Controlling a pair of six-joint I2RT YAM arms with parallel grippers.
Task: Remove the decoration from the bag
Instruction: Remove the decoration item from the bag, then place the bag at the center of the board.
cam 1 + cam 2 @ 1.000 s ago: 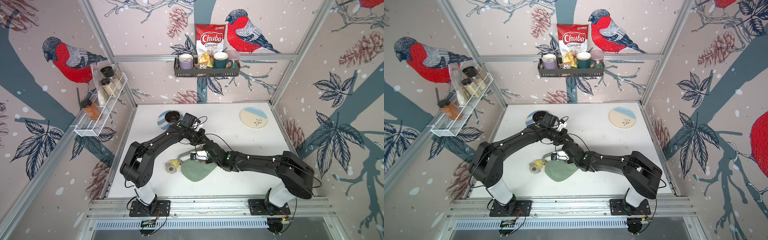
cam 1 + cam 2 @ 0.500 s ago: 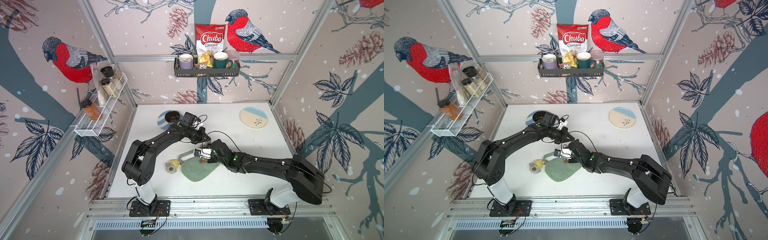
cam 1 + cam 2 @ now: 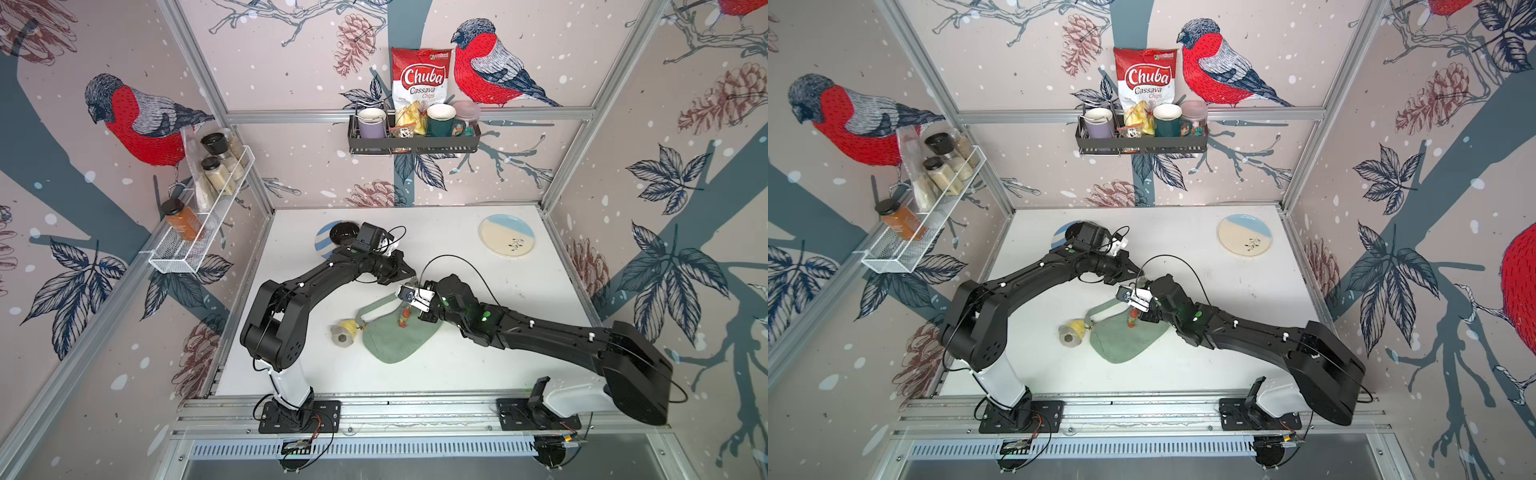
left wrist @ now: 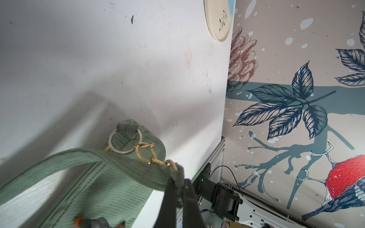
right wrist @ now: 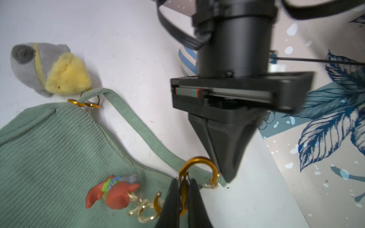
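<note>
Both grippers pinch at the bag's 3 o'clock corner; the charm is not yet off.

The bag (image 3: 395, 340) lies on the table (image 3: 498, 365) near its middle, slightly toward 6 o'clock. Its long axis runs about 9 to 3, with the zip edge facing 12 and the rounded belly facing 6. The left gripper (image 4: 178, 183) has its jaws closed on the knotted end of the strap (image 4: 176, 173), beside the gold chain (image 4: 152, 158). The right gripper (image 5: 184, 185) has its jaws closed on the orange carabiner (image 5: 197, 160), and the red charm (image 5: 116, 192) hangs from it onto the fabric. The carabiner's hook looks threaded through a small ring (image 5: 212, 185) at that corner, so I judge the unhooking begun but unfinished. A plush (image 5: 65, 77) is clipped on at the 9 o'clock corner, with neither gripper on it.
</note>
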